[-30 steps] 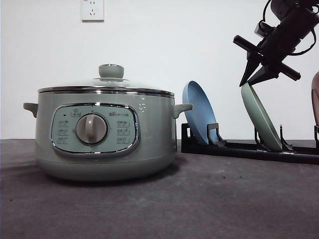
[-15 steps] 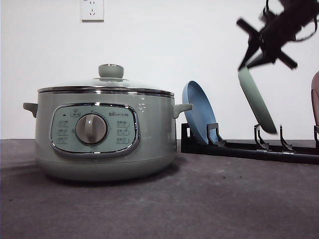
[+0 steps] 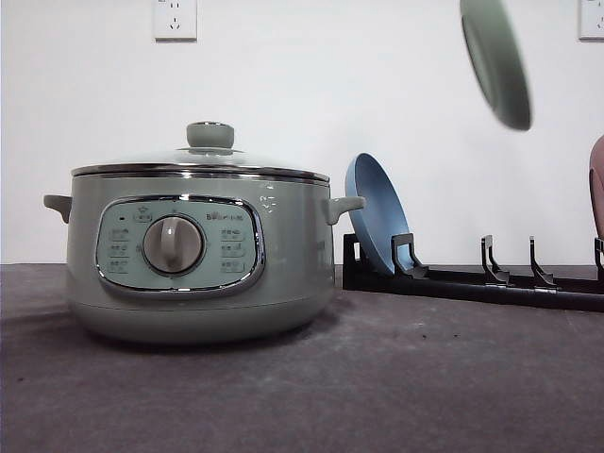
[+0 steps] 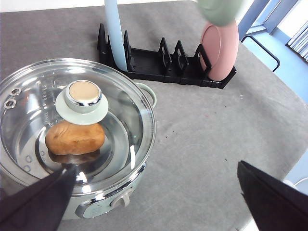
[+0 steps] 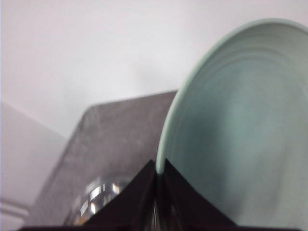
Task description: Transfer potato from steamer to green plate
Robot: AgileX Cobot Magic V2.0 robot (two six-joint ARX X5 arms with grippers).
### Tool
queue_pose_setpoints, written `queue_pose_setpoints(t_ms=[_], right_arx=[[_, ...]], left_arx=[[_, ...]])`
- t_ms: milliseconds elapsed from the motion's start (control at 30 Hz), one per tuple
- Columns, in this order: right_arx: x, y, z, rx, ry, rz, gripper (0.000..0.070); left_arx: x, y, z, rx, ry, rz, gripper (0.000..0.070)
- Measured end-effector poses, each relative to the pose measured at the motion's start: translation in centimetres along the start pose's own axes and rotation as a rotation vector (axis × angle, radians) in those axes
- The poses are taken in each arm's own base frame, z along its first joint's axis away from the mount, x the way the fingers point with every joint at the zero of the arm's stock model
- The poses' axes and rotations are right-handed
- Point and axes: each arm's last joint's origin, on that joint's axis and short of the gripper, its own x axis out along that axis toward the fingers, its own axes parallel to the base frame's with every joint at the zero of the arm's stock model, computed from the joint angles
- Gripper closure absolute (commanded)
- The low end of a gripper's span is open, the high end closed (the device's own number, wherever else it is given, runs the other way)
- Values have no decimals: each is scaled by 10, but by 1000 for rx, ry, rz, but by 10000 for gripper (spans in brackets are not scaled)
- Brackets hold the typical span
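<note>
The steamer [image 3: 198,255] stands on the left of the table with its glass lid [image 4: 72,120] on. Through the lid I see the orange-brown potato [image 4: 74,138] lying inside, under the lid knob [image 4: 84,96]. The green plate [image 3: 495,61] hangs high in the air at the right, tilted on edge. My right gripper [image 5: 156,169] is shut on the rim of the green plate [image 5: 240,144]. My left gripper [image 4: 156,197] hovers above the steamer, open wide, its fingers [image 4: 38,202] holding nothing.
A black dish rack [image 3: 472,278] stands behind and right of the steamer, holding a blue plate [image 3: 377,222] and a pink plate [image 4: 219,53]. Its middle slots are free. A wall stands close behind. Bare grey table lies in front and to the right.
The right gripper has lifted the green plate up out of the rack's slot and has itself risen past the top of the front view. The steamer has not moved.
</note>
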Motion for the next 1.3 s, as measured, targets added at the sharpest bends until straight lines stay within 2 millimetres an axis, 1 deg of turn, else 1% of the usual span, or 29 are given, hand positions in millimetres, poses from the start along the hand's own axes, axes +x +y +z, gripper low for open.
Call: queue_pose_setpoints(t_ms=[67, 133, 200, 300, 467, 600, 667, 733, 800, 867, 1067, 1200, 1300], right_arx=[[-15, 19, -10, -69, 20, -27, 698], [-28, 39, -20, -143, 40, -14, 698], [-38, 57, -30, -215, 65, 22, 698], [-49, 80, -49, -308, 133, 36, 698], [-60, 108, -81, -450, 263, -4, 698], [-71, 123, -101, -566, 281, -33, 698], [-73, 127, -113, -607, 295, -28, 698], [-70, 129, -129, -649, 326, -30, 698], [-62, 129, -148, -694, 367, -48, 698], [-49, 127, -168, -728, 413, -76, 698], [-18, 114, -228, -780, 514, -181, 698], [-5, 104, -263, -786, 580, -242, 698], [5, 97, -284, -779, 613, -262, 698]], left_arx=[[0, 0, 0, 0, 0, 0, 0], [0, 0, 0, 0, 0, 0, 0], [0, 0, 0, 1, -1, 0, 0], [0, 0, 0, 5, -1, 0, 0], [0, 0, 0, 7, -1, 0, 0], [0, 0, 0, 7, -1, 0, 0], [0, 0, 0, 7, -1, 0, 0], [0, 0, 0, 7, -1, 0, 0], [0, 0, 0, 7, -1, 0, 0], [0, 0, 0, 7, -1, 0, 0], [0, 0, 0, 7, -1, 0, 0], [0, 0, 0, 7, -1, 0, 0], [0, 0, 0, 7, -1, 0, 0]])
